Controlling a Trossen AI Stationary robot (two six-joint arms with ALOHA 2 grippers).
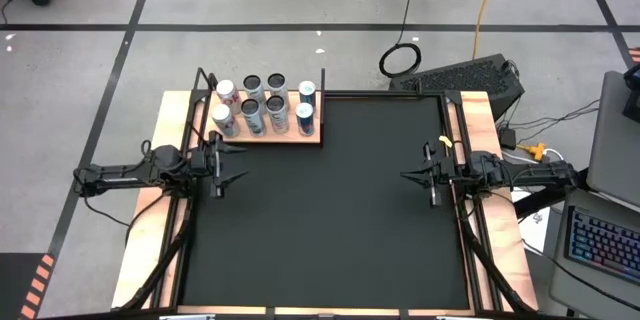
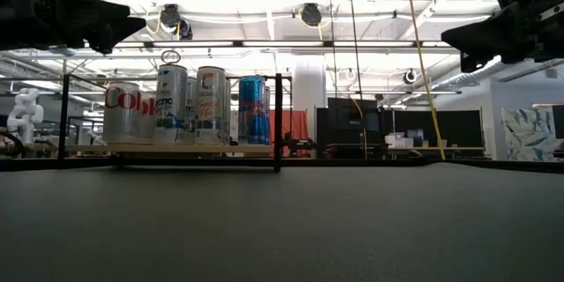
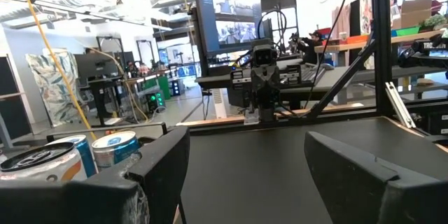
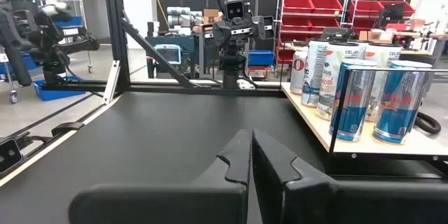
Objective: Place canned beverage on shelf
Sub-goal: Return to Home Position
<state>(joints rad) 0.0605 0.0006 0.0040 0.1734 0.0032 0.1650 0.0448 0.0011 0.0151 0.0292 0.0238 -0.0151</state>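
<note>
The shelf point(image 1: 270, 138), a light-wood board with thin black corner rods, sits at the far left of the black mat point(image 1: 330, 220). Several canned beverages point(image 1: 252, 112) stand upright on it on their bases; they also show in the low view point(image 2: 172, 104) and the right wrist view point(image 4: 357, 98). My left gripper point(image 1: 240, 162) hovers open at the mat's left edge, just near of the shelf, with nothing between its fingers point(image 3: 245, 175). My right gripper point(image 1: 405, 175) hovers shut and empty at the mat's right edge point(image 4: 250, 157). Both point level toward each other.
Narrow wooden strips point(image 1: 170, 210) edge the mat on the left and right. The middle of the mat lies bare between the two grippers. A keyboard point(image 1: 600, 245) and cables lie off the table to the right.
</note>
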